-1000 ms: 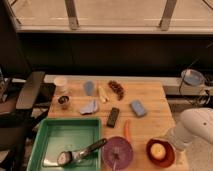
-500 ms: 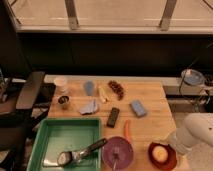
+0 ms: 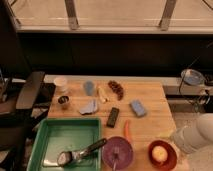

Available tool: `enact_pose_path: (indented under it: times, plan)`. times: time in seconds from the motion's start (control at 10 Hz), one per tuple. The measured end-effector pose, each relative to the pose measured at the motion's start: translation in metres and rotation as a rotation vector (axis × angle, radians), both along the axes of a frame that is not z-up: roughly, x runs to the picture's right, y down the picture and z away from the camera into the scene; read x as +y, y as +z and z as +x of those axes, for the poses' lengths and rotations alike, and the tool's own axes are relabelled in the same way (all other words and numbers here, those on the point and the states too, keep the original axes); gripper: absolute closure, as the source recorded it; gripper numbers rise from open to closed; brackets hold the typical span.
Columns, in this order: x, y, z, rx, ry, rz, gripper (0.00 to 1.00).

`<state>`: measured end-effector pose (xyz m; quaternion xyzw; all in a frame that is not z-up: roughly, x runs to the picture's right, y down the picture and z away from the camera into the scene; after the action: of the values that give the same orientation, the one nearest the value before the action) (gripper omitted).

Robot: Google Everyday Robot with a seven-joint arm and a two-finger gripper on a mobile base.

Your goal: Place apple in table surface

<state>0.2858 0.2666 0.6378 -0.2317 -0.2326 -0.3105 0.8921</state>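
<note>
The wooden table (image 3: 150, 100) fills the lower middle of the view; the gripper (image 3: 176, 137) hangs over its right front corner, apparently spread and holding nothing. The apple (image 3: 159, 152) sits in a red bowl (image 3: 172, 159) just below-left of it.

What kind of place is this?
Probably an office or lab test area: wooden table by a railing, office chair left. White robot arm lower right; its gripper hidden.

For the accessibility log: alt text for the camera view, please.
An apple sits in a red bowl at the near right corner of the table surface, the robot's open gripper hovering just right of it, holding nothing. A green tray, purple plate and carrot lie nearby.
</note>
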Motion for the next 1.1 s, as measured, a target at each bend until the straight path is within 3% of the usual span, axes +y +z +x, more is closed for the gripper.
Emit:
enact_pose_path:
  times: [0.2,0.5,0.8,1.1]
  plan:
    - [0.000,-0.001,-0.009,-0.006,-0.050,-0.016,0.24]
    - [0.016,0.018,-0.020,-0.024,-0.097,-0.057,0.24]
    - [0.029,0.033,-0.020,-0.035,-0.097,-0.109,0.24]
    - [0.030,0.034,-0.016,-0.042,-0.077,-0.116,0.25]
